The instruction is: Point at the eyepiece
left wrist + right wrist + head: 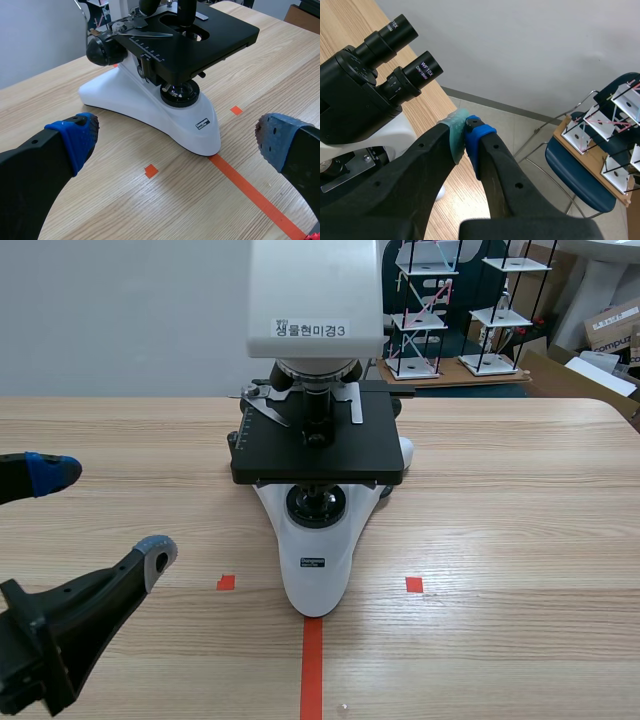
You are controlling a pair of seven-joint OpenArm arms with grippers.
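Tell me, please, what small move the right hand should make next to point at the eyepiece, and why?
Probably ease the right hand a little forward and sideways toward the nearer eyepiece. The hand is shut, which suits pointing, but its tips aim past the nearer eyepiece rather than at it, and a gap lies between them.

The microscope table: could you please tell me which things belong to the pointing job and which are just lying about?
Job: black cylindrical eyepieces; white-and-black microscope; right gripper, fingers shut.
Lying about: dark blue chair; black wire racks with white shelves; brown cardboard boxes; left gripper, fingers open.
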